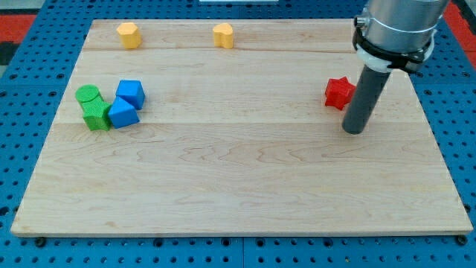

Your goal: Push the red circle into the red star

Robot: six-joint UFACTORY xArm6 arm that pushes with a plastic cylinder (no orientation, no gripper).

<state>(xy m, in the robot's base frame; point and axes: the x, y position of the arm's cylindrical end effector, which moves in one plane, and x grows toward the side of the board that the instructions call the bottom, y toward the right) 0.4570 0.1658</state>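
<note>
Camera view: tip (355, 130) beside red star (339, 92).

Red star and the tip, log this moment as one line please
my tip just right-below red star | red circle not visible | green, blue blocks clustered left | two yellow blocks top

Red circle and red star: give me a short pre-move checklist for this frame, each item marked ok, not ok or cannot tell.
1. Red star located: ok, at the view's right, partly behind the rod.
2. Red circle located: cannot tell; no red circle shows, and the rod may be hiding it.
3. My tip visible: ok, on the table, just below and to the right of the red star.
4. Tip touching the star: cannot tell; they sit close and the rod overlaps the star's edge.
5. Other blocks out of the way: ok; green cylinder, green block, blue cube, blue block and two yellow blocks sit far off.
</note>
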